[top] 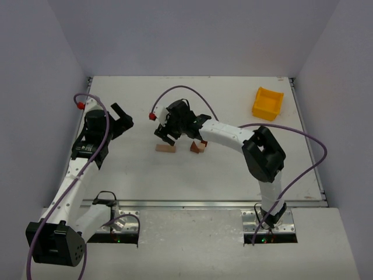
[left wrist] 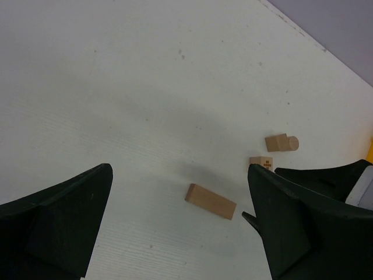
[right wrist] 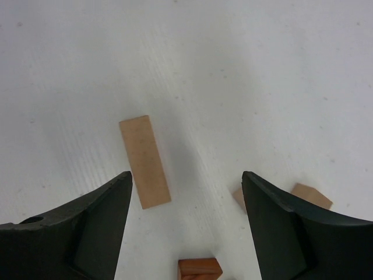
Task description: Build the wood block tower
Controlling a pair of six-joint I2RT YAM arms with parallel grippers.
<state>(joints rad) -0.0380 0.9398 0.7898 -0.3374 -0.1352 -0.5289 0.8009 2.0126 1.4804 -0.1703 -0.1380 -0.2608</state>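
The wooden blocks lie loose on the white table (top: pixel 233 175), none stacked. A pale tan flat bar (top: pixel 165 148) lies at the middle; it also shows in the left wrist view (left wrist: pixel 211 201) and the right wrist view (right wrist: pixel 145 161). A reddish-brown block (top: pixel 196 147) (right wrist: pixel 200 269) and pale pieces (top: pixel 203 142) (left wrist: pixel 281 142) lie just to its right. My right gripper (top: pixel 166 135) (right wrist: pixel 186 181) is open and empty, hovering over the bar and the cluster. My left gripper (top: pixel 123 116) (left wrist: pixel 180 227) is open and empty, well left of the blocks.
A yellow plastic bin (top: pixel 267 103) stands at the back right. Purple cables loop over both arms. Grey walls close in the table on three sides. A metal rail (top: pixel 204 203) runs along the near edge.
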